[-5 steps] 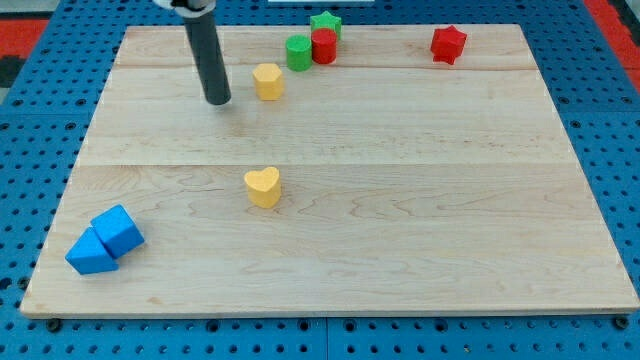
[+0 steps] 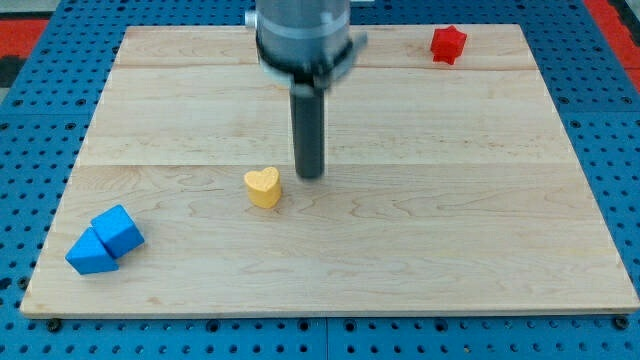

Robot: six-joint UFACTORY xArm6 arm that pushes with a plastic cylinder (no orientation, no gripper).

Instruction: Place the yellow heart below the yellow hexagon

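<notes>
Heart lobes toward view's top.

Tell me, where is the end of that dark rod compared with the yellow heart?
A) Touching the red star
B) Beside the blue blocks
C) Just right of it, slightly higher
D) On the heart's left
C: my tip sits just right of the yellow heart, slightly higher in the view.
</notes>
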